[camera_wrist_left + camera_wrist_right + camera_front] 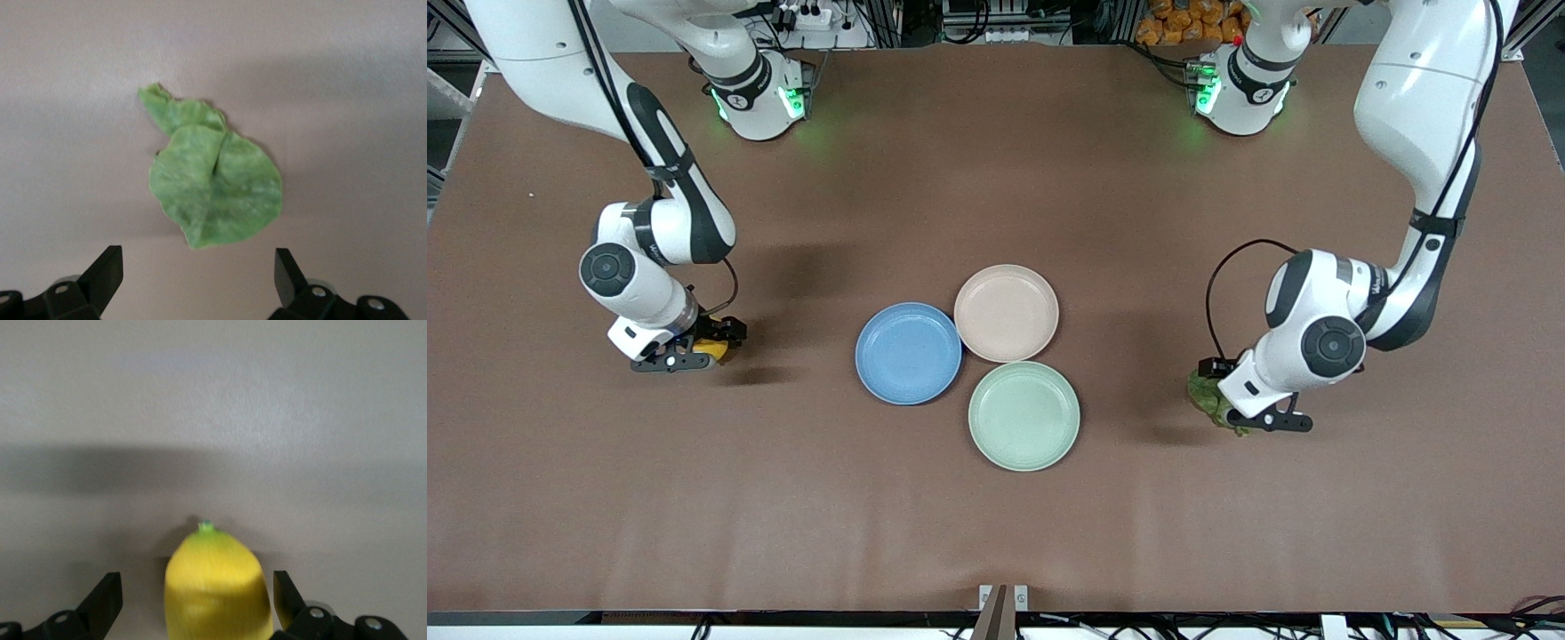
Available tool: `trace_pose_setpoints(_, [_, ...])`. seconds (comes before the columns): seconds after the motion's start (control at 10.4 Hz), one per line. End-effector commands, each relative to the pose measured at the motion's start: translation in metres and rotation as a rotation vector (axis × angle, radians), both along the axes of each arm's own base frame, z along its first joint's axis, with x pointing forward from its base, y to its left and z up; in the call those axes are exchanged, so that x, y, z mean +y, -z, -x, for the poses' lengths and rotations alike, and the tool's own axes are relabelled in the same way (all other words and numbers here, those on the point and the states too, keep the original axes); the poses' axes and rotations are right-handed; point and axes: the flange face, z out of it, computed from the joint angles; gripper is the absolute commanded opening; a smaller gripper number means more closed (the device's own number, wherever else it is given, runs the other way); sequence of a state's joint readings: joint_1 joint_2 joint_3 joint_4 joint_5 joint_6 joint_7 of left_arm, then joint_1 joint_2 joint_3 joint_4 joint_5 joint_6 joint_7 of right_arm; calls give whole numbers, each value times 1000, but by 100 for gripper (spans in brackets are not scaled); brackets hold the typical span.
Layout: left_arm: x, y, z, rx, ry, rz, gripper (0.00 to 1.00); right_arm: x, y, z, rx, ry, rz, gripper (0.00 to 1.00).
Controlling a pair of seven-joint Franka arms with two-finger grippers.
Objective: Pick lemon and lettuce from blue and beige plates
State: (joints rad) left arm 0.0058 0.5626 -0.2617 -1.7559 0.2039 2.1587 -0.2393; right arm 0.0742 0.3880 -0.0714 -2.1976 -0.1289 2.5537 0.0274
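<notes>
The lemon (719,353) lies on the table toward the right arm's end, off the plates. My right gripper (706,348) is low around it and open. In the right wrist view the lemon (217,587) sits between the fingers (107,593) with a gap on each side. The lettuce (1206,396) lies flat on the table toward the left arm's end. My left gripper (1232,404) is low over it and open. In the left wrist view the lettuce (213,183) lies just ahead of the open, empty gripper (198,260). The blue plate (908,353) and beige plate (1006,312) are empty.
A pale mint-green plate (1024,415), also empty, touches the beige plate and lies nearest the front camera. The three plates cluster at the middle of the brown table. Both arm bases stand along the table's back edge.
</notes>
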Motion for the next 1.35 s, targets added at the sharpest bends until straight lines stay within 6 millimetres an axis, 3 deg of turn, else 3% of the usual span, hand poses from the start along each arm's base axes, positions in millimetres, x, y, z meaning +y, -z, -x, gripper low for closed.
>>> trace_pose_setpoints(0.0, [16, -23, 36, -18, -42, 1, 100, 5, -70, -29, 69, 15, 1, 100])
trace_pose_setpoints(0.19, [27, -44, 59, -25, -61, -9, 100, 11, -128, -53, 117, 59, -39, 100])
trace_pose_setpoints(0.39, [25, -63, 80, -34, -80, 5, 100, 15, -181, -69, 112, 70, -53, 100])
trace_pose_setpoints(0.58, [25, -82, 95, -51, -71, -4, 100, 5, -223, -66, 66, 84, -59, 100])
trace_pose_setpoints(0.77, [23, -95, 93, -64, -60, -5, 100, -5, -270, -63, -2, 96, -64, 100])
trace_pose_setpoints(0.87, [16, -113, 83, -103, -52, 6, 100, -8, -297, -61, -21, 110, -85, 100])
trace_pose_setpoints(1.25, [-2, -195, 53, -138, -34, 12, 100, -44, -369, -38, -41, 198, -180, 100])
